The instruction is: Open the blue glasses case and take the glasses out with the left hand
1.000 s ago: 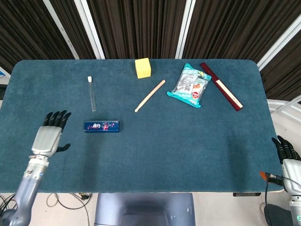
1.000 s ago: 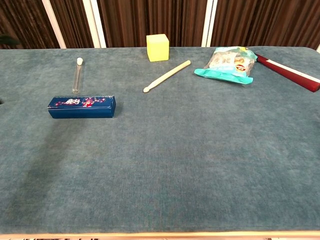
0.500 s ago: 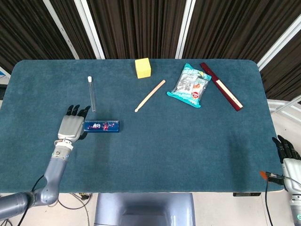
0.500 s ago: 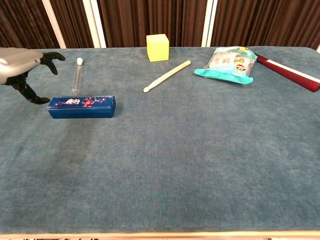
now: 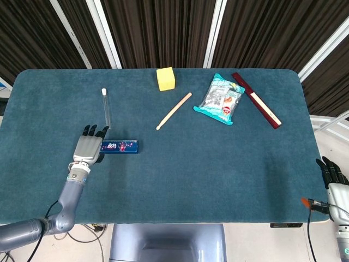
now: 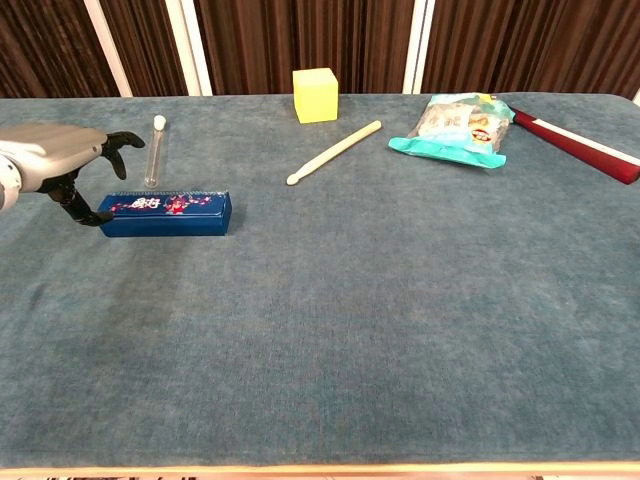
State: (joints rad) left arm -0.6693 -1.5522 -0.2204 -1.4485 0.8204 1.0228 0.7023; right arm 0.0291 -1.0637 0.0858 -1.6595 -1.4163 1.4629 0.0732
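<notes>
Dark pleated curtains with pale uprights close off the far side, and a teal felt table (image 5: 185, 164) spreads out in front of me. On its left part lies the blue glasses case (image 5: 121, 146), lid down and flat, its long side running left to right. My left hand (image 5: 88, 146) sits at the case's left end — palm down, fingers spread and reaching forward, fingertips over the end of the case. From the chest view my thumb (image 6: 82, 208) hooks down to the case's left end face while the other fingers arch above it; I cannot tell whether they actually touch the lid, and nothing is clasped in the hand.

Just beyond my fingers lies a clear test tube (image 5: 106, 107) with a white cap, pointing away from me. Further back a yellow cube (image 5: 166, 78) stands near the far edge, with a pale wooden stick (image 5: 174, 111) lying slantwise in front of it. To the right are a teal snack bag (image 5: 220, 99) and a dark red ruler (image 5: 257, 100).

My right hand (image 5: 336, 185) hangs off the table's right edge, low in the head view — fingers loosely apart, holding nothing.
</notes>
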